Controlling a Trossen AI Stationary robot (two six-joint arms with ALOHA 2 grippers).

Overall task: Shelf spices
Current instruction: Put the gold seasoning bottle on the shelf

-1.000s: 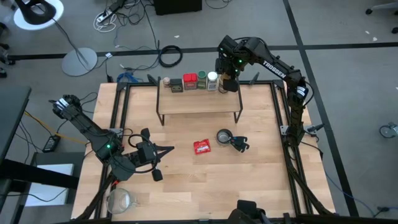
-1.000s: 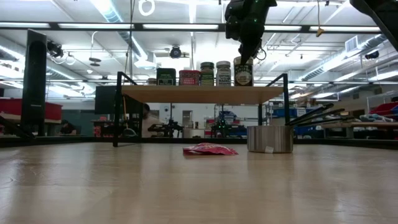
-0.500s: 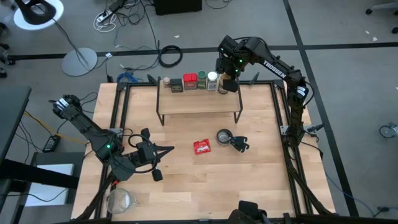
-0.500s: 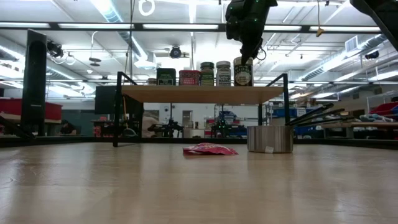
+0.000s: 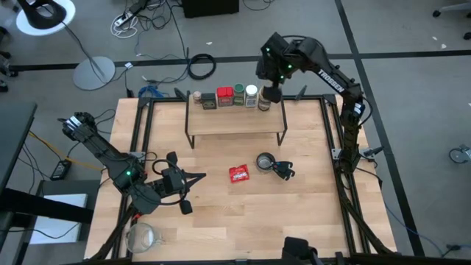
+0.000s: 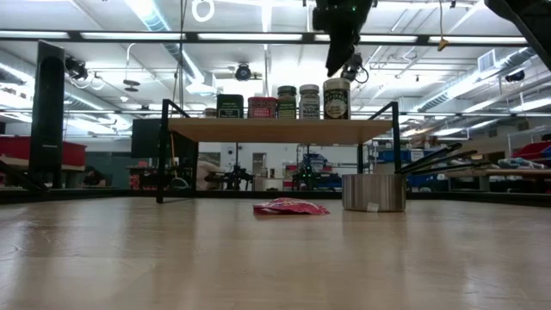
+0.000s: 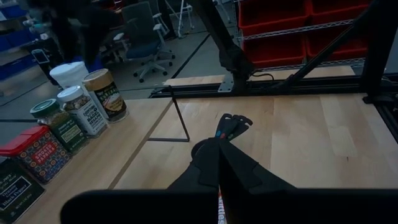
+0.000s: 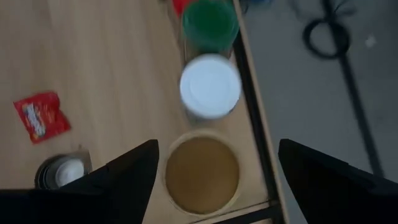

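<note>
Six spices [image 6: 284, 102] stand in a row on the shelf [image 6: 280, 130]; right gripper [image 6: 341, 65] hangs wide open, empty, above the tan-lidded jar [image 8: 202, 171]; left gripper [image 5: 185, 185] shut, empty, over the worktop [image 5: 221, 213].

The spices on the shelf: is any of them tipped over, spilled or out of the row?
Nothing stands out. The spices stand upright in one row along the back edge of the shelf, lids on. The open right gripper hangs above the tan-lidded jar.

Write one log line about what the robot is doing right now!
right gripper: open, above tan-lidded jar | jar: on shelf | left gripper: shut, waiting over table
</note>
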